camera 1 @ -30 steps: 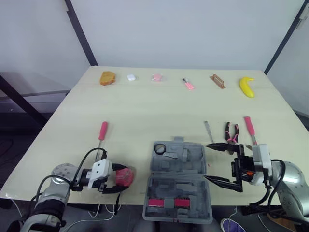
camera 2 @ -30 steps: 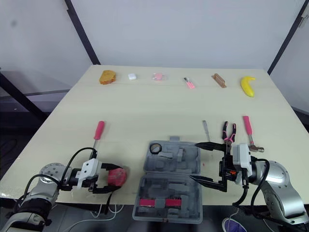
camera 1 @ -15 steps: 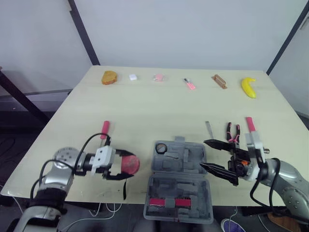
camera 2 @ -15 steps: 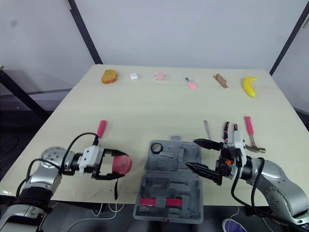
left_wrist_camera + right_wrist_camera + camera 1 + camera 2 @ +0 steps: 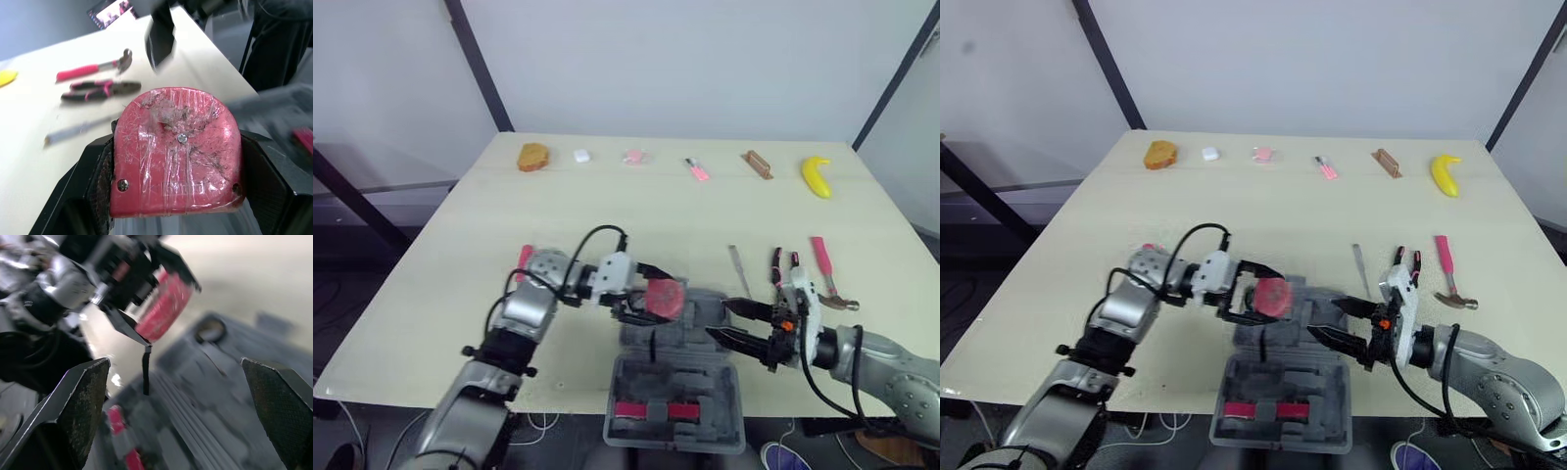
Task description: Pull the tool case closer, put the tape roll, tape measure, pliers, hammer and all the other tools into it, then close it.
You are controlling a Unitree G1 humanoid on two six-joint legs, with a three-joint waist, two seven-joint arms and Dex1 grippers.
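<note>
The grey tool case [image 5: 677,387] lies open near the table's front edge, with a black tape roll [image 5: 211,332] in one recess. My left gripper [image 5: 653,297] is shut on the red tape measure [image 5: 665,297] and holds it just above the case's far half; its black strap [image 5: 145,368] hangs down. My right gripper [image 5: 717,319] is open, at the case's right side, pointing at the tape measure. Right of the case, on the table, lie a thin metal tool [image 5: 735,258], the pliers [image 5: 781,265] and the pink-handled hammer [image 5: 826,268].
A pink-handled screwdriver [image 5: 523,257] lies partly hidden behind my left arm. Along the far edge sit a bread piece [image 5: 531,157], a white object [image 5: 579,155], a pink object [image 5: 632,156], a small pink tool [image 5: 695,169], a brown block [image 5: 756,164] and a banana [image 5: 815,176].
My left gripper carried the tape measure from the front left of the table rightward to above the case. My right gripper, still open, shifted left toward the case.
</note>
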